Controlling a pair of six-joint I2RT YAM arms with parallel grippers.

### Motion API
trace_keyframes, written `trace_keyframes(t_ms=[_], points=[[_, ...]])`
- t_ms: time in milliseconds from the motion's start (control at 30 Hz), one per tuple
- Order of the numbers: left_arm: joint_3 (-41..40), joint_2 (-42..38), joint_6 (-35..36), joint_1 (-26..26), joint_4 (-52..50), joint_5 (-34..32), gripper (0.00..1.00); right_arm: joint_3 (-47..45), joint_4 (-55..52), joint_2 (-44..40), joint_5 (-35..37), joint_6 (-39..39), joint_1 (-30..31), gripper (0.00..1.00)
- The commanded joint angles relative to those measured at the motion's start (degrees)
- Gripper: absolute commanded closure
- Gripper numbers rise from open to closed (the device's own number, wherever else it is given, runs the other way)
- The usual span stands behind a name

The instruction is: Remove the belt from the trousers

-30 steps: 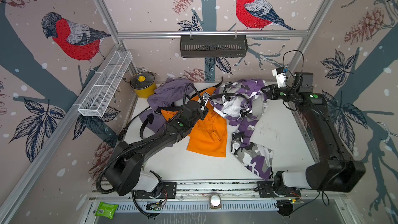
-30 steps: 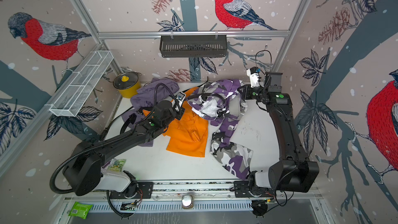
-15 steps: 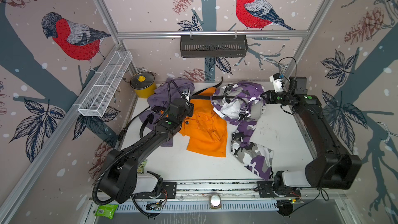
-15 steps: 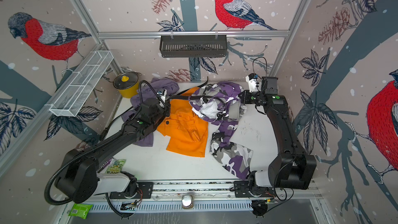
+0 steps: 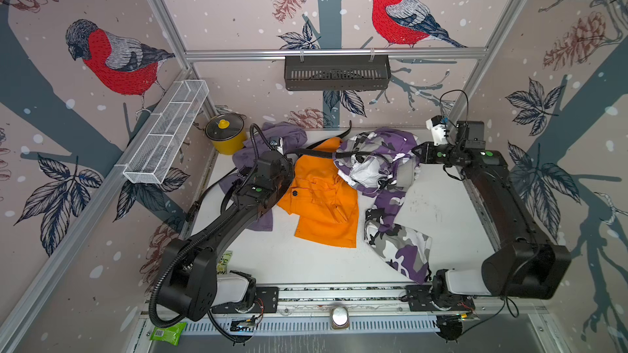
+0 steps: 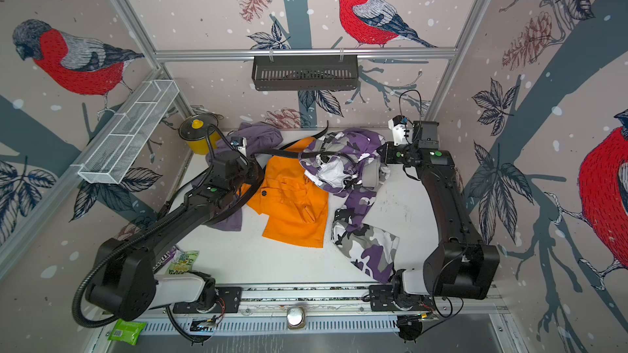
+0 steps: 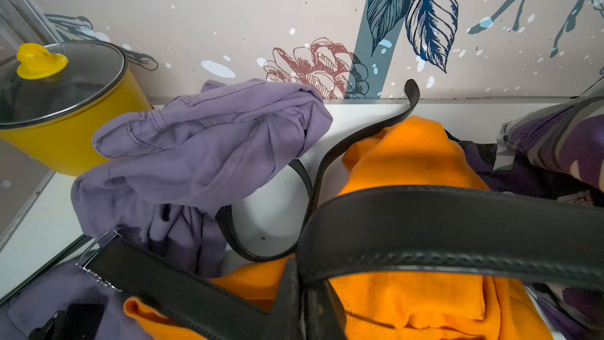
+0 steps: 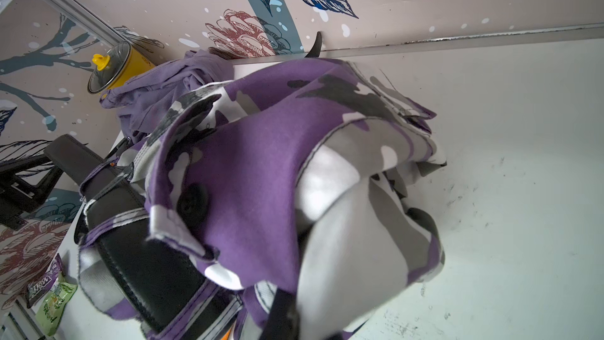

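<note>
**Table** [image 5: 441, 205]: white, carries three heaped garments.

**Trousers** [image 5: 401, 246]: purple-grey camo, on the robot's right half. Legs point toward the front rail; waistband bunched and raised toward the back.

**Orange garment** [image 5: 323, 205]: spread at centre, touching the trousers' edge & lying directly under the taut belt.

**Lilac garment** [image 5: 282, 134]: crumpled at back left, partly under the left arm.

**Wire basket** [image 5: 166, 140] on left wall, **black rack** [image 5: 336, 73] on back rail: both well apart from the table.

**Yellow pot** [image 5: 226, 135]: glass lid, back-left corner, just beside the lilac garment.

**Belt** [image 5: 316, 154]: black, runs from the left arm's tip across the orange garment into the trousers' waistband. The right wrist view shows it under the waistband's fabric loops.

**Another black strap** [image 7: 359, 129]: curls btw lilac & orange garments, tip against the back wall.

**Snack packets** [image 6: 181, 261]: front left, by the left arm's base. **Green packet** [image 5: 168, 332]: below the front rail.

**Left fingers** [image 7: 292, 296]: clenched on the belt. A metal buckle [image 7: 98, 253] lies nearby over the lilac garment; cannot tell if it is this belt's.

**Right fingers** [image 5: 421, 152]: clenched on the trousers' waistband.
</note>
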Motion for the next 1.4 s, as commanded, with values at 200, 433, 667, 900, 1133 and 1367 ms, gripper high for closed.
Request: trace_keyframes(t_ms=[200,433,667,900,1133,1367], points=[[1.25,1.17,-3.52,2.15,-4.31,-4.71,1.0,0.51,1.62,-0.52,1.71,-1.3,-0.33,1.0],[2.2,2.21,-4.89,3.51,-6.8,-5.44,1.0,0.42,1.78,-0.51,1.69,-1.29,-0.36,1.0],[4.84,5.56,-6.31,3.93,-11.8,-8.3,1.0,0.59,1.48,-0.52,1.92,-1.46,-0.44,1.0],[4.67,4.88,-7.21,4.86,-12.43,-9.73,1.0,0.47,1.34,-0.69,2.06,-1.7,-0.86,1.0],[4.36,4.61,-7.9,5.95,-13.45,-10.78,1.0,0.56,1.34,-0.7,2.04,-1.55,-1.37,1.0],[3.88,4.13,-9.64,7.78,-14.62,-11.95,1.0,0.83,1.39,-0.38,2.09,-1.54,-1.58,1.0]])
